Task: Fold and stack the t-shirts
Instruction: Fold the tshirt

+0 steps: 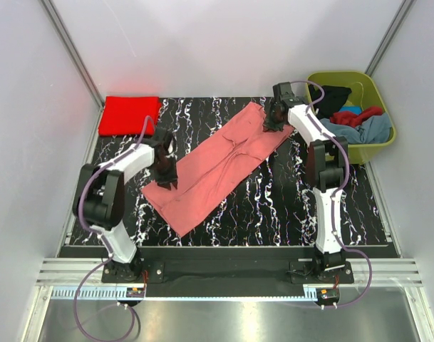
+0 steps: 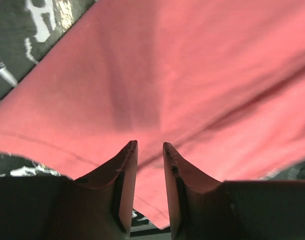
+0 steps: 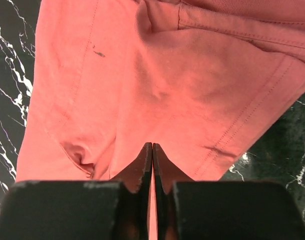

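The salmon pink t-shirt (image 1: 217, 167) lies as a long diagonal strip on the black marble table, running from near left to far right. My left gripper (image 1: 165, 178) hovers over the shirt's left edge near its near end. In the left wrist view it (image 2: 148, 145) is open by a narrow gap, and the pink cloth (image 2: 167, 75) lies flat below it. My right gripper (image 1: 272, 122) is at the strip's far right end. In the right wrist view it (image 3: 153, 145) is shut, with a thin sliver of the pink cloth (image 3: 167, 75) between the fingers. A folded bright red t-shirt (image 1: 129, 114) lies at the far left corner.
An olive-green tub (image 1: 379, 146) stands at the far right and holds black (image 1: 332, 96), dark red (image 1: 355, 115) and grey-blue (image 1: 370, 130) shirts. White walls close in the table at the left, back and right. The table (image 1: 288, 206) shows bare marble near the right arm.
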